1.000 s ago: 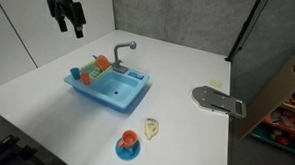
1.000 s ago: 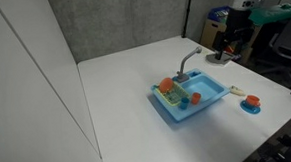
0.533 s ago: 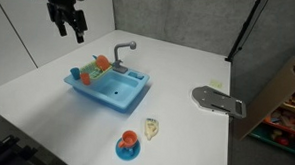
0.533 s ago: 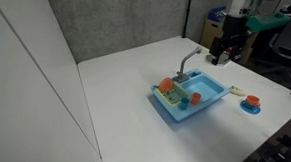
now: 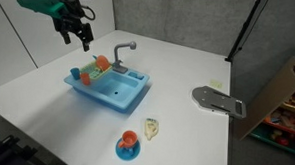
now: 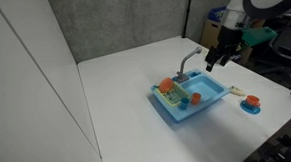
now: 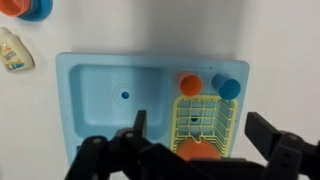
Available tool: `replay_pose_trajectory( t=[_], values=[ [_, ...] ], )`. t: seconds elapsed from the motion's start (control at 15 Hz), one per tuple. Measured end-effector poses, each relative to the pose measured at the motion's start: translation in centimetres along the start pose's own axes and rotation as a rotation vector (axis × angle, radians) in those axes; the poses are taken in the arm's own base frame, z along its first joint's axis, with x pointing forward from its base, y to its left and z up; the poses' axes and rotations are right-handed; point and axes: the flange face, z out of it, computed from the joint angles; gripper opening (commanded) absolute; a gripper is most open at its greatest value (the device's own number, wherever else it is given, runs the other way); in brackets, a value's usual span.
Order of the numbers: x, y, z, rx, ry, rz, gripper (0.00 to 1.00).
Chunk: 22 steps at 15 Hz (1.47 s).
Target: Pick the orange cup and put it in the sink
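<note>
**A:** Claw status? Cup location?

**B:** Claw [image 5: 77, 34] was fully open and empty. I had it hanging above the sink [image 7: 110, 60] so it could straddle the cup. Orange cup [image 7: 190, 83] stood on the sink's ledge, just beside the blue cup [image 7: 229, 87], mid-worktop.

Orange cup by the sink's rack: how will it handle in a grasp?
The orange cup looks like small moulded plastic: probably light and stiff. Its round, smooth wall could slip or tip under an off-centre pinch. The dish rack stands close, so a grasp may bump it.
</note>
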Motion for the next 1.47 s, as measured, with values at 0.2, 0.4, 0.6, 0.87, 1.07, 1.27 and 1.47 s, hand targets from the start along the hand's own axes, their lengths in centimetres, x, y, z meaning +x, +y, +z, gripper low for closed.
replay_pose_trajectory(
  t=[0.2, 0.4, 0.6, 0.87, 1.07, 1.27, 1.47],
  values=[
    [-0.1, 0.4, 1.2, -0.002, 0.017, 0.006, 1.0],
    [-0.1, 0.9, 2.5, -0.006, 0.019, 0.012, 1.0],
    [-0.1, 1.5, 4.1, -0.014, 0.003, 0.016, 1.0],
    [-0.1, 2.3, 6.3, -0.024, -0.029, 0.023, 1.0],
    [0.0, 2.9, 8.0, -0.035, -0.05, 0.022, 1.0],
    [0.3, 3.2, 9.6, -0.047, -0.067, 0.013, 1.0],
    [0.5, 3.0, 10.8, -0.068, -0.065, -0.009, 1.0]
  ],
)
